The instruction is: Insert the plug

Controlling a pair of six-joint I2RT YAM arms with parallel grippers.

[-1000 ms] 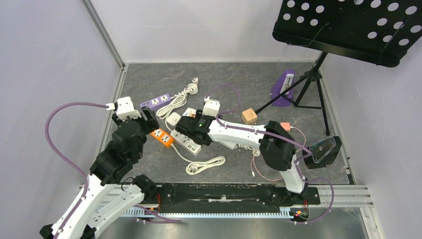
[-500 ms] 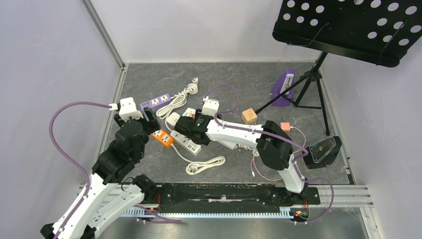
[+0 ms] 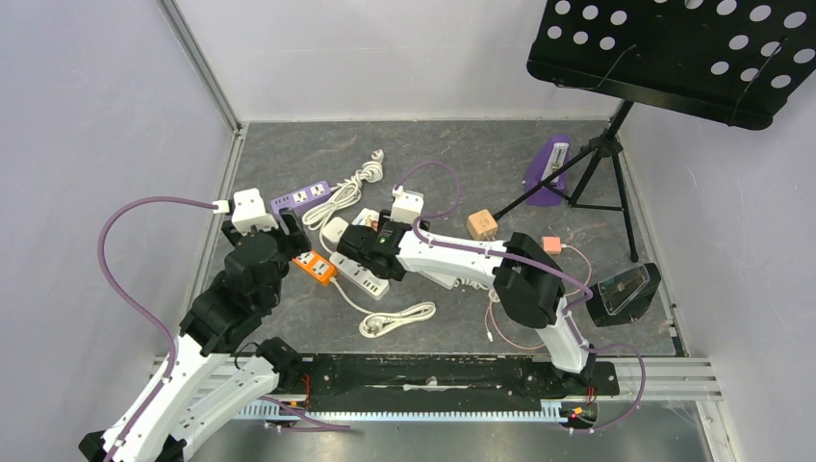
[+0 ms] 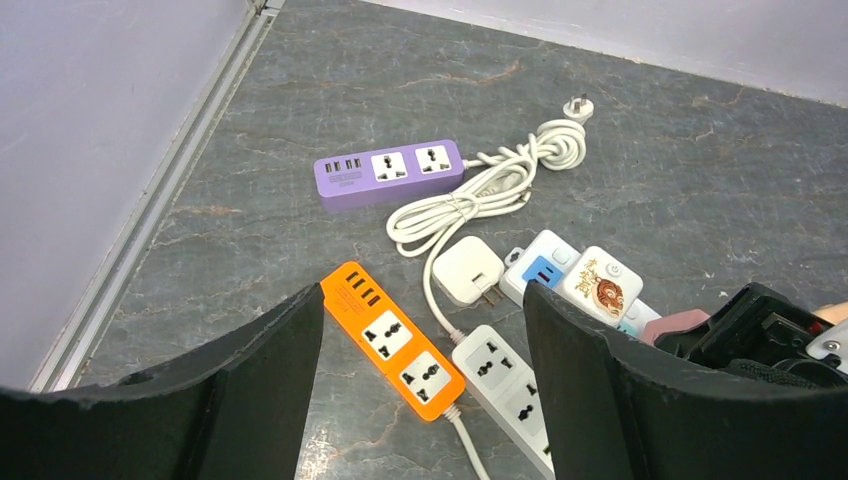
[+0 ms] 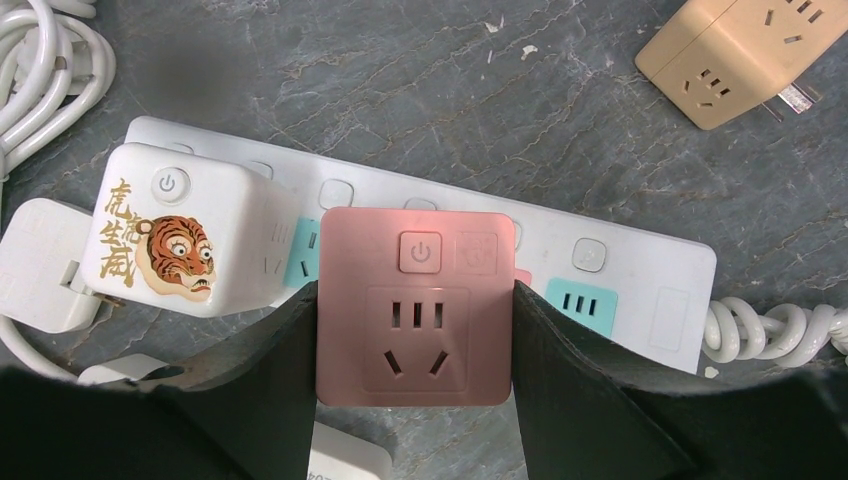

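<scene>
A grey marbled table (image 3: 462, 154) lies between pale lilac walls. Nearest the arm bases, a small coiled white lead (image 3: 396, 320) lies on the stone, with a black box (image 3: 625, 292) well off to the right.

Further in, the left gripper (image 4: 422, 300) hangs with its fingers spread wide and nothing between them, above the far end of an orange power strip (image 4: 398, 342). Just right of it, the right gripper (image 5: 412, 310) is clamped on the sides of the pink plug (image 5: 415, 340), which sits over the middle of the white power strip (image 5: 640, 265). Whether its pins are seated cannot be told. A white cube with a tiger picture (image 5: 180, 240) stands on the same strip, a little to the left of the pink plug. A white charger (image 4: 468, 270) lies just beside that end.

Beyond are a purple power strip (image 4: 390, 172) and its bundled white cable (image 4: 480, 190). A beige cube adapter (image 5: 735, 45) rests to the right. Farthest right stand a purple metronome (image 3: 549, 171) and a black music stand (image 3: 674, 48).
</scene>
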